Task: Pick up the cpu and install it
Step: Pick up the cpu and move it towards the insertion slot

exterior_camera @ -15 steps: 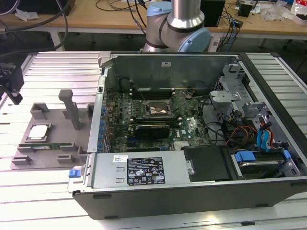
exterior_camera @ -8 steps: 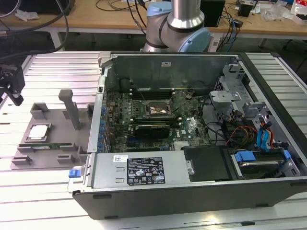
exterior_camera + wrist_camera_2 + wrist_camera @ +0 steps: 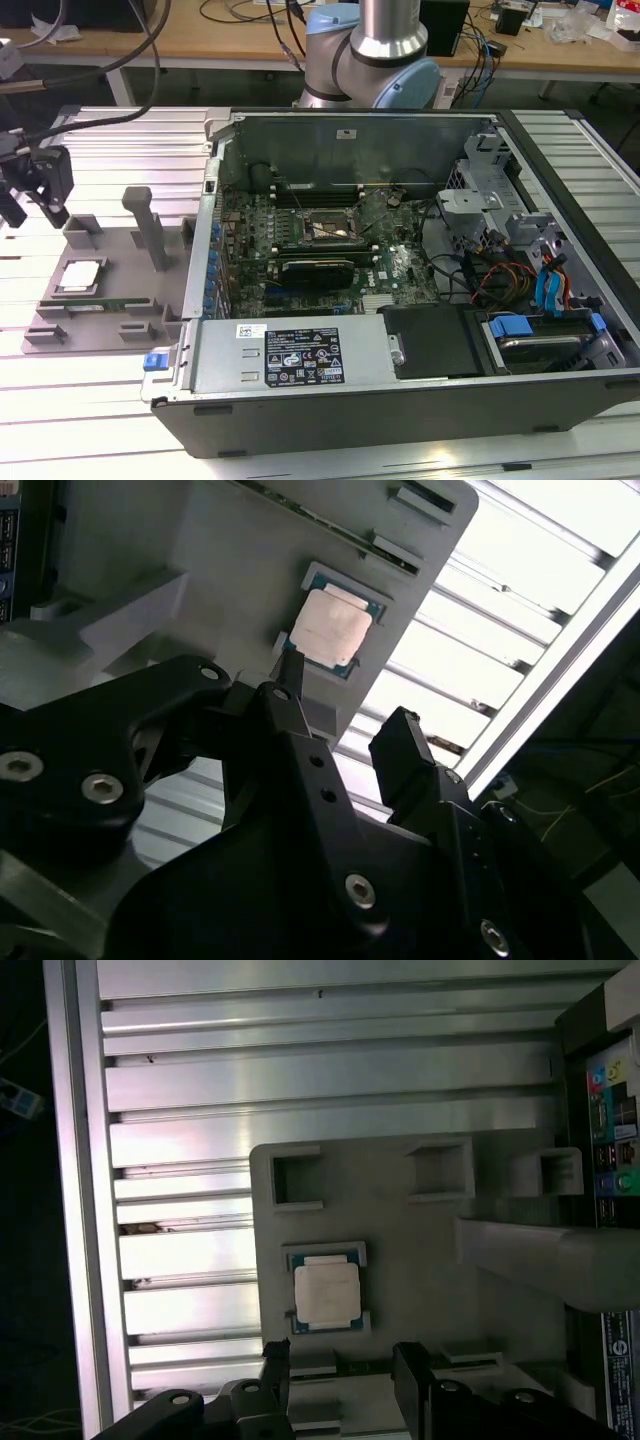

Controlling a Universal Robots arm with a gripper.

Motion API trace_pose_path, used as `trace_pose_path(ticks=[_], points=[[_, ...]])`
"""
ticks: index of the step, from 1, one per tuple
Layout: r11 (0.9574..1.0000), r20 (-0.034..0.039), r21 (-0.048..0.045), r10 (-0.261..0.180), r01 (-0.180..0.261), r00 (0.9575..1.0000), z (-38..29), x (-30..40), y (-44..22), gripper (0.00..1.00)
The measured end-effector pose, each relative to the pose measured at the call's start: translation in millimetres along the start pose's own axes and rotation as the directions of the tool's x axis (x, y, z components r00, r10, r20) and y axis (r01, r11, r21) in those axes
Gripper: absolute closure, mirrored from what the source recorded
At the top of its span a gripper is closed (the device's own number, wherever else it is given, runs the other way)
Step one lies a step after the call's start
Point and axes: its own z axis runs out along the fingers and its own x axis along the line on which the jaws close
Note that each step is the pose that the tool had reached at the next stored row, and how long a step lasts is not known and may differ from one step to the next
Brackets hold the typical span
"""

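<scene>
One cpu (image 3: 80,276) lies flat in a shallow pocket of the grey holder tray (image 3: 122,265), which sits just beside the open computer case (image 3: 400,400), on the exterior view's left. Your gripper (image 3: 343,1350) hovers near the chip, half open and holding nothing. Treat it as light, rigid and fragile, and pinch it by opposite edges. A thin green memory stick (image 3: 100,303) shares the tray.

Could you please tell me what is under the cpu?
The cpu lies in a shallow recess of the grey fixture plate, on the slatted metal table. The recess floor beneath it is hidden by the chip.
</scene>
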Motion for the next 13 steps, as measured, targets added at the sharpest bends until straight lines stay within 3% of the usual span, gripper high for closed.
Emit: trace_pose_path(ticks=[3,7,9,11,13], points=[[1.0000,0.0001,0.0027,-0.002,0.002,1.0000,2.1,-0.6,0.1,0.45],[0.9998,0.0015,0.0177,-0.010,0.010,0.9999,3.8,-1.3,1.0,0.45],[0.9996,0.0016,0.0185,-0.020,0.020,0.9998,4.7,-1.6,1.4,0.45],[0.9971,0.0020,0.0172,-0.075,0.075,0.9972,5.8,-1.4,1.7,0.45],[0.9966,0.0024,0.0168,-0.081,0.081,0.9967,6.6,-1.4,2.0,0.45]])
